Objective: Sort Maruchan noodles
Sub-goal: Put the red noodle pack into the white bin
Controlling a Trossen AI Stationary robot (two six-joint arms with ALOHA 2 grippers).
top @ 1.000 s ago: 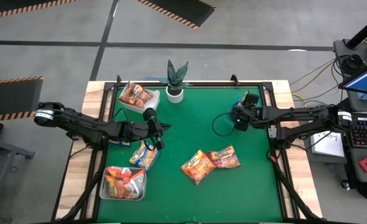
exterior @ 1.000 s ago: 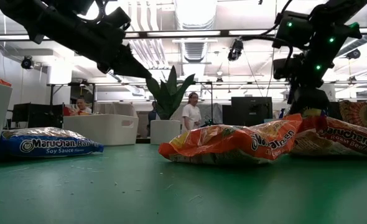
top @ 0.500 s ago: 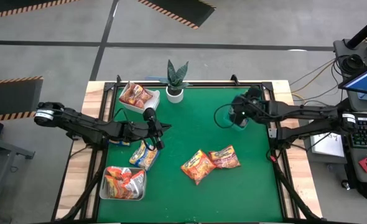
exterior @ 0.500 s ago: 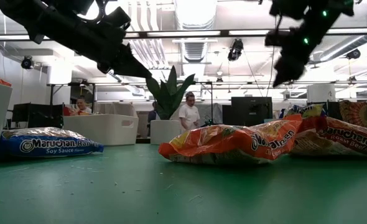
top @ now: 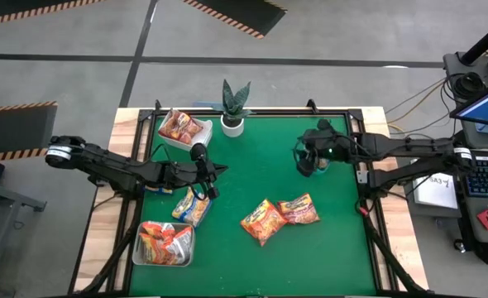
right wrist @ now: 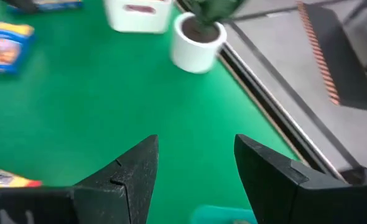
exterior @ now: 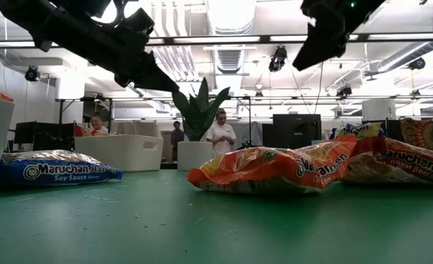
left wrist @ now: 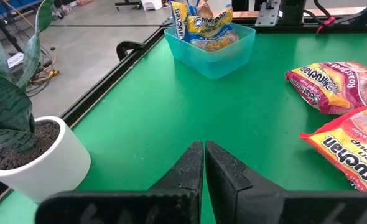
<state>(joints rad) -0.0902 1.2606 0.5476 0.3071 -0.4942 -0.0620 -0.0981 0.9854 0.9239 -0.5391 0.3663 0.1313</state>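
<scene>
Two Maruchan packets lie flat mid-table: an orange one [top: 263,220] and a red one [top: 299,209]. Blue-and-yellow packets [top: 193,207] lie below my left gripper [top: 217,170], which hovers shut over the mat, its fingers together [left wrist: 203,149]. More packets fill the white tray [top: 182,128], the near-left tray [top: 165,242] and a teal bin [left wrist: 211,53]. My right gripper [top: 306,157] hangs open [right wrist: 196,155] high above the mat beside that bin, empty.
A potted plant [top: 234,108] stands at the far edge, between the white tray and the right arm. A black frame rims the green mat [top: 252,165]. Bare mat lies between the two grippers. People stand in the room beyond the table [exterior: 220,136].
My right gripper has risen from low by the teal bin to high above the mat, shifted a little toward the table's left edge and turned to point left. The left arm and all packets have stayed put.
</scene>
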